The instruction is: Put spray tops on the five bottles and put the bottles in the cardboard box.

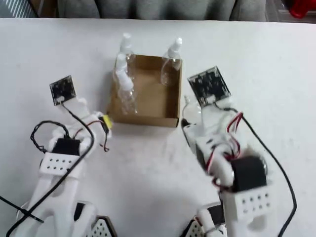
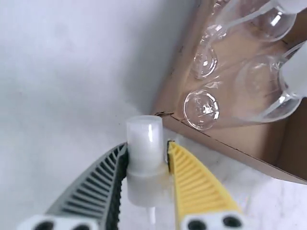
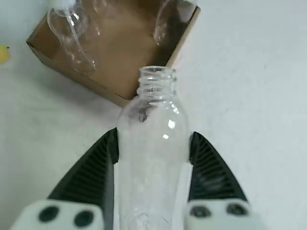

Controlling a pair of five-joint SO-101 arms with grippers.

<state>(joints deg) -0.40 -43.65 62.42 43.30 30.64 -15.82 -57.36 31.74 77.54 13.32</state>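
Open-necked clear plastic bottle (image 3: pixel 151 143) clamped in right pincer (image 3: pixel 153 140), just off the front right corner of the brown cardboard box (image 1: pixel 143 120). White plastic spray top (image 2: pixel 144 158) clamped in left pincer (image 2: pixel 147 149) beside the box's front left corner. Capped clear bottles (image 1: pixel 172 64) stand in the box on the white counter (image 1: pixel 266 59).

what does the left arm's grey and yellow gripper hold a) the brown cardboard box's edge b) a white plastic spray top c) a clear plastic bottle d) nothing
B: the left gripper is shut on the white plastic spray top beside the brown cardboard box; the clear uncapped plastic bottle sits in the right gripper.
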